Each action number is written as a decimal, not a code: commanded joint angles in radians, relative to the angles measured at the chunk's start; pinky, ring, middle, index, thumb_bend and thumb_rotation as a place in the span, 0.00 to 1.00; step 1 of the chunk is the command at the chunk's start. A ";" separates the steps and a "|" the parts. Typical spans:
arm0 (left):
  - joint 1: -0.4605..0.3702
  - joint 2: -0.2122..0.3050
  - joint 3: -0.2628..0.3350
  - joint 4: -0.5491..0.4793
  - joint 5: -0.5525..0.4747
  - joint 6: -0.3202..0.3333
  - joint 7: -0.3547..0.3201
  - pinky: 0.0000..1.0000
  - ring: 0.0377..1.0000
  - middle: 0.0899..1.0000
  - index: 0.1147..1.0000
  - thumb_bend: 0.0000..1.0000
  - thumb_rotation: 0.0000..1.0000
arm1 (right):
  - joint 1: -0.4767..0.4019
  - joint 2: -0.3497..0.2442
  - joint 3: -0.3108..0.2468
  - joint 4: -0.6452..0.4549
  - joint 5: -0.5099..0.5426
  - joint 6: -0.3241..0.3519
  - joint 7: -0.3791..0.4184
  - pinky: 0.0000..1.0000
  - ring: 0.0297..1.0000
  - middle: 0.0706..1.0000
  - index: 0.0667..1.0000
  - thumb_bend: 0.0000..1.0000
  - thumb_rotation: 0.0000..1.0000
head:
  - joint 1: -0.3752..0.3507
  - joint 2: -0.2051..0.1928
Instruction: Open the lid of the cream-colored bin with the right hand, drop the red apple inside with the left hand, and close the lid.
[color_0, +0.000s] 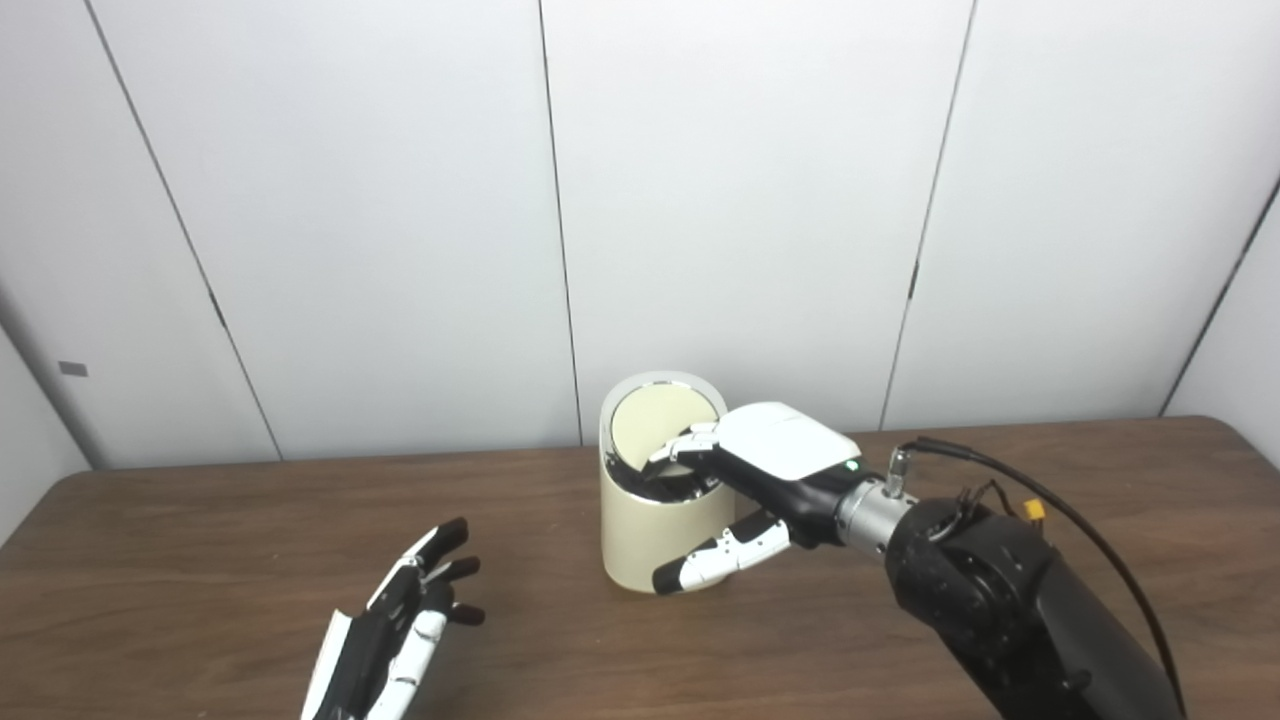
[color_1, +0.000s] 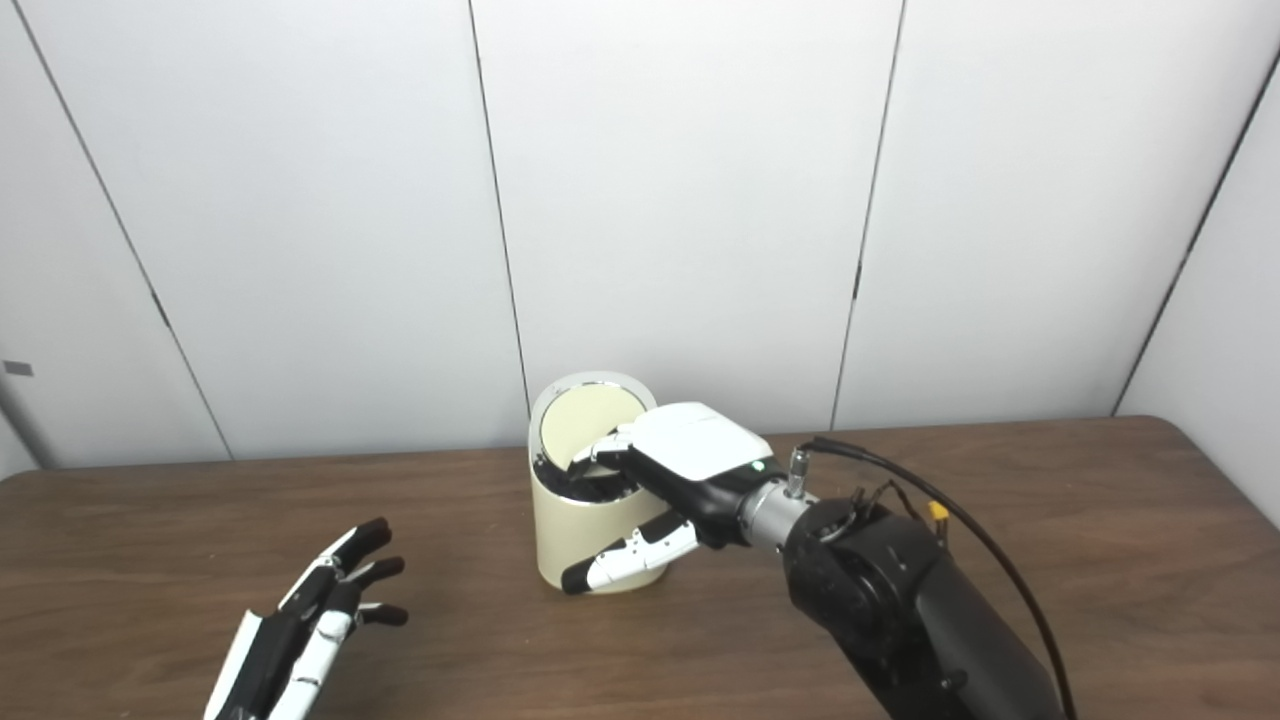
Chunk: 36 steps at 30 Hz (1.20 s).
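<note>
A dark wood-grain table (color_0: 200, 560) carries a smooth cream cylindrical bin (color_0: 640, 540) near its middle. The round lid (color_0: 665, 420) is down, chrome-rimmed. The right hand (color_0: 760, 480) is set at the bin's mouth, fingers (color_0: 690, 445) resting inside the rim, thumb outside. The left hand (color_0: 400, 620) is part open, holding nothing.

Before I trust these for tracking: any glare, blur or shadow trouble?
Left eye view: sharp enough, even light, a glint on the bin rim, soft shadow under the right hand. Right eye view: the same; left hand cut off at the bottom edge.

1 bin (color_0: 660, 530), 1 lid (color_0: 665, 420), 2 hands.
</note>
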 joint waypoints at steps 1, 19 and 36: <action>-0.019 0.013 -0.002 -0.018 -0.001 -0.030 -0.006 0.63 0.83 0.90 0.88 0.56 0.79 | -0.003 -0.015 0.000 -0.020 0.016 0.011 0.051 0.93 0.89 0.84 0.80 0.72 0.82 | -0.003 0.000; -0.019 0.014 -0.004 -0.001 -0.006 -0.042 -0.004 0.64 0.83 0.90 0.89 0.55 0.75 | 0.023 0.039 -0.116 0.027 0.051 -0.124 -0.205 0.92 1.00 1.00 1.00 0.66 0.60 | 0.004 -0.014; -0.023 0.009 0.001 0.024 0.016 -0.062 0.016 0.66 0.84 0.90 0.90 0.55 0.76 | 0.161 0.124 -0.210 0.029 0.021 -0.261 -0.593 1.00 1.00 1.00 1.00 0.63 0.71 | 0.008 -0.028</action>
